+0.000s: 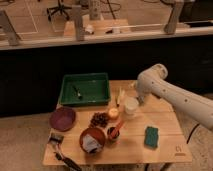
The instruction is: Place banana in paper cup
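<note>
- Banana (120,96): slim, pale yellow, slightly curved; lies on the desk (167,122) in the gap between the green tray and the paper cup, long axis running roughly front to back, far end near the desk's back edge. Not held.
- Paper cup (131,106): plain white, upright, round rim facing up; stands just right of the banana, near the middle of the desk. Contents cannot be made out.
- Tool (138,98): at the end of a white arm (170,92) reaching in from the right; hangs just behind and right of the paper cup, well above the desk. Jaws stand wide apart and nothing shows between them.
- Green tray (85,89): rectangular, back left of the desk; one small dark item (77,91) lies inside.
- Round yellow-orange object (113,114): small, just in front of the banana and left of the paper cup.
- Dark clustered item (99,119): beside the round object, on its left.
- Purple bowl (62,118): left edge of the desk, in front of the tray.
- Terracotta bowl (92,139): front centre; holds something pale.
- Small dark cup (114,132): just right of the terracotta bowl, a red item sticking out of it.
- Green sponge (151,136): front right, well apart from the bowls.
- Dark brush-like item (57,141): front left corner.
</note>
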{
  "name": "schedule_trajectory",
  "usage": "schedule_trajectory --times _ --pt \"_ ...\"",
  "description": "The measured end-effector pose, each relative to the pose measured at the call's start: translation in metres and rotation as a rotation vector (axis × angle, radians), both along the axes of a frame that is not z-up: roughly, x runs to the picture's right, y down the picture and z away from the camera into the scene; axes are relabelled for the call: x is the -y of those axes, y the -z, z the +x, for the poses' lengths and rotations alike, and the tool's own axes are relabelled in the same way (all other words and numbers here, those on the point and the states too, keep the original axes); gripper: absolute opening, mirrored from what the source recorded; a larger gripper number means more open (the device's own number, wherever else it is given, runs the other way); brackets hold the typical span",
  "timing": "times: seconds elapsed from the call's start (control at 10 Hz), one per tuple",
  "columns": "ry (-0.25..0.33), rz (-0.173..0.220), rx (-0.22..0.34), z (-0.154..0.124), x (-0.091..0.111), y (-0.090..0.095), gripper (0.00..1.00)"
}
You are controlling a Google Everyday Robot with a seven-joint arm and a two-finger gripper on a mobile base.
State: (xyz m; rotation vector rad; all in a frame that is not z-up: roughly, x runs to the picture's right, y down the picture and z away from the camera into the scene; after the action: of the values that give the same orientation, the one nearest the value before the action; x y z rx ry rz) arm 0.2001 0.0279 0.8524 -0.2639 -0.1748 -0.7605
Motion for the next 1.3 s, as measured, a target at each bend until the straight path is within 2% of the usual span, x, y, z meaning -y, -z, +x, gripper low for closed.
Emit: schedule_trajectory --times 0.1,0.3,0.4,0.6,0.9,1.1,1.3 --pt "0.088 0.021 0.039 -0.005 0.009 0.000 0.80" --pt "0.241 0.030 0.102 -0.021 0.021 0.001 0.80" --pt "0.292 0.025 0.115 -0.023 0.026 0.002 0.80" --pt "0.329 0.013 0.121 -0.029 0.033 -0.008 0.80" --pt "0.367 0.016 0.131 -0.042 0.041 -0.029 0.80" --pt "0.397 0.020 0.141 -0.048 0.042 -0.044 0.80" --pt "0.421 0.007 0.135 -0.055 0.037 -0.062 0.80"
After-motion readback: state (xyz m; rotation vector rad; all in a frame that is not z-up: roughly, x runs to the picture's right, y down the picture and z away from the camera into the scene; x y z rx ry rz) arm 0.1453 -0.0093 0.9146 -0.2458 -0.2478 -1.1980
